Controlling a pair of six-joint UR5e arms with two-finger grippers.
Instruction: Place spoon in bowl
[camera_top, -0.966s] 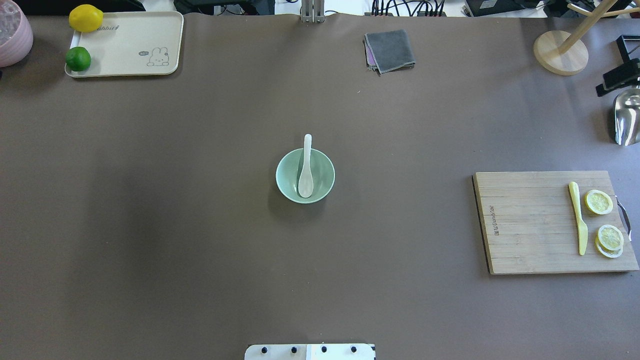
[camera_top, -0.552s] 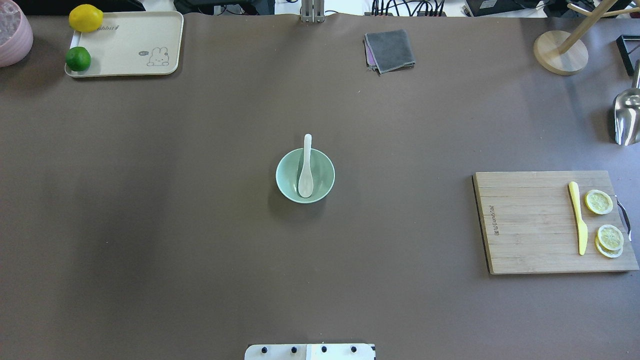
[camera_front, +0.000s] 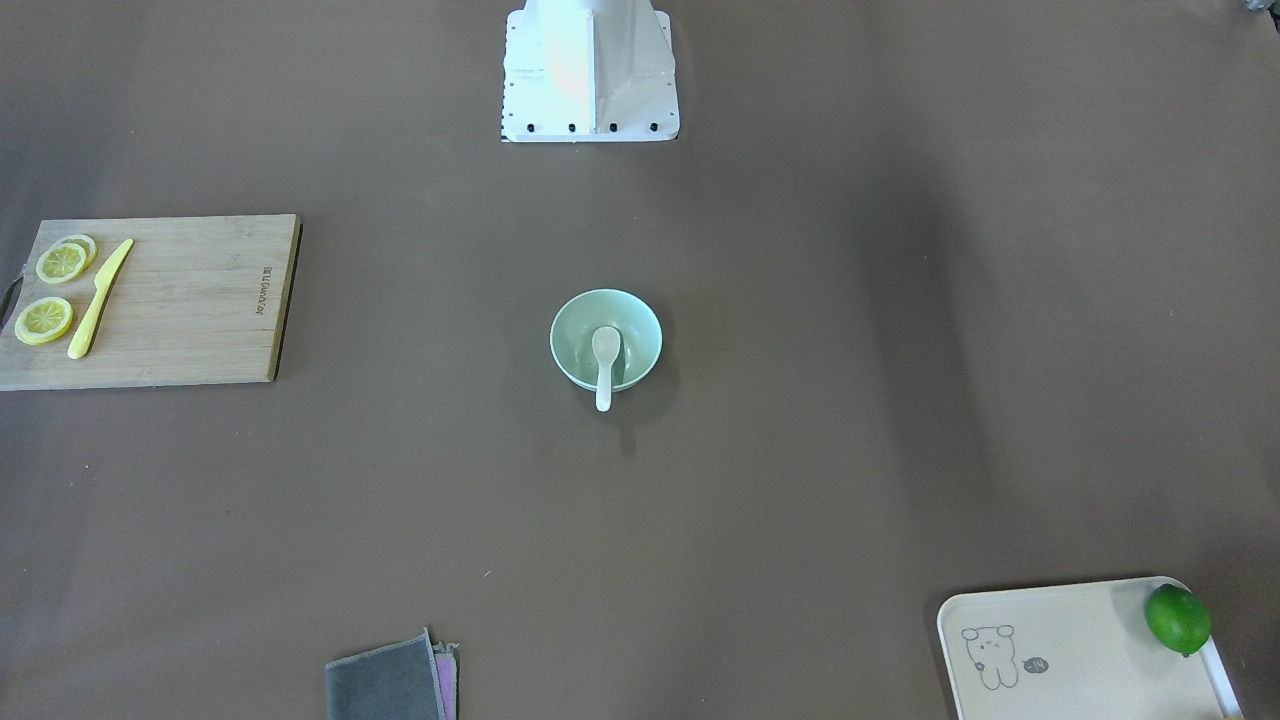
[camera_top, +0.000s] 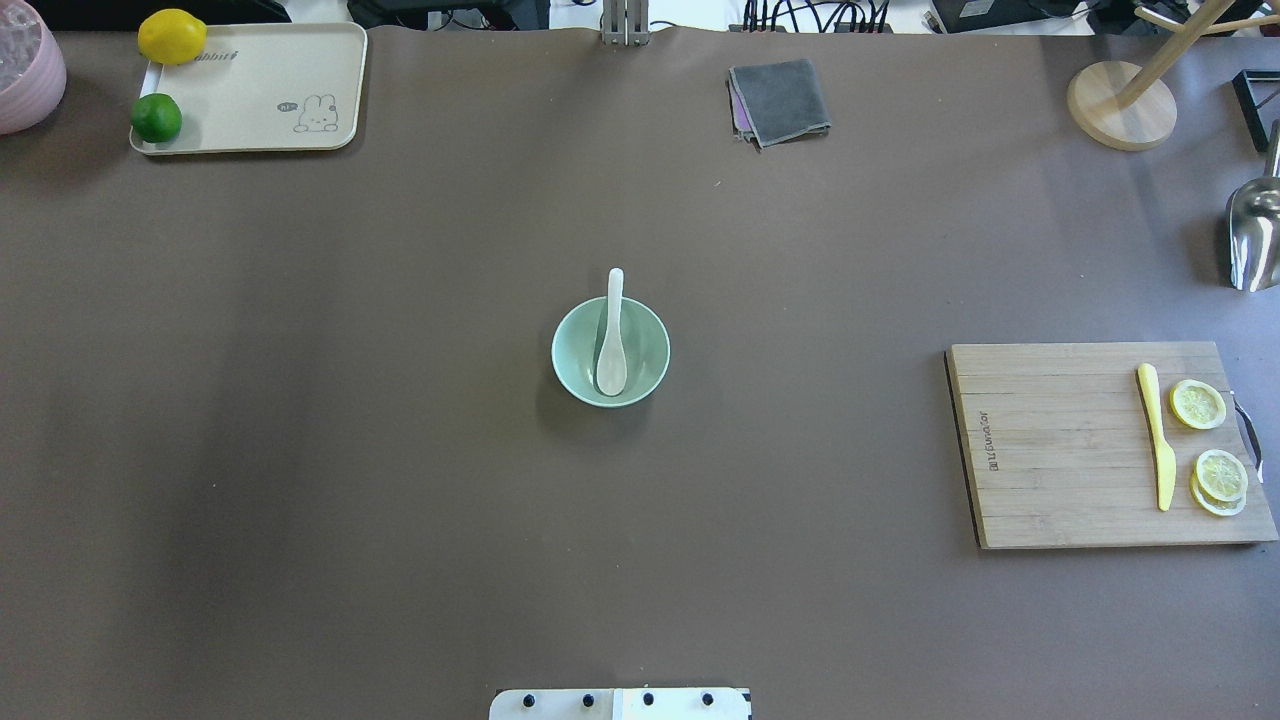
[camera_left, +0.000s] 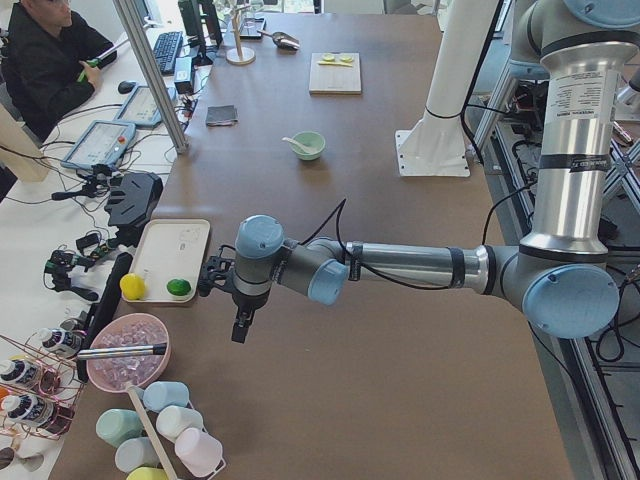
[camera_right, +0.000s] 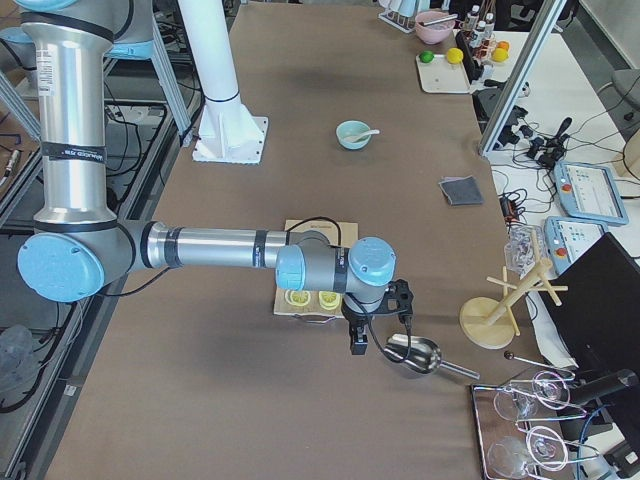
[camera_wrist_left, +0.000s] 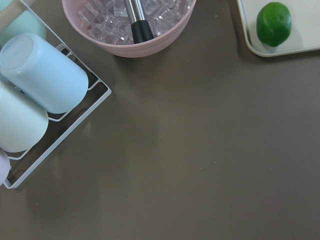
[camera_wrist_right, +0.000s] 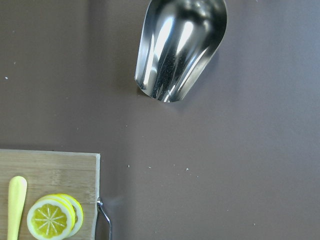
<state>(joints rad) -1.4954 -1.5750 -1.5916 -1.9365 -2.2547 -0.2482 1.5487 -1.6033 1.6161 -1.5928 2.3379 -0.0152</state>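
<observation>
The white spoon (camera_top: 611, 340) lies in the mint-green bowl (camera_top: 560, 335) at the table's middle, scoop on the bottom, handle resting over the far rim. Both also show in the front-facing view: the spoon (camera_front: 605, 355) and the bowl (camera_front: 575, 330). My left gripper (camera_left: 240, 330) shows only in the exterior left view, far from the bowl, near the cream tray; it is open. My right gripper (camera_right: 357, 342) shows only in the exterior right view, beside the metal scoop; it is open too.
A wooden cutting board (camera_top: 1060, 440) with a yellow knife (camera_top: 1157, 440) and lemon slices lies at the right. A metal scoop (camera_top: 1255, 235), a wooden stand (camera_top: 1120, 105), a grey cloth (camera_top: 780, 100), a cream tray (camera_top: 260, 90) with lime and lemon, and a pink ice bowl (camera_wrist_left: 130, 30) line the edges.
My right gripper, seen at the right edge of the overhead view one second ago, has left that view. The spoon and bowl have not moved.
</observation>
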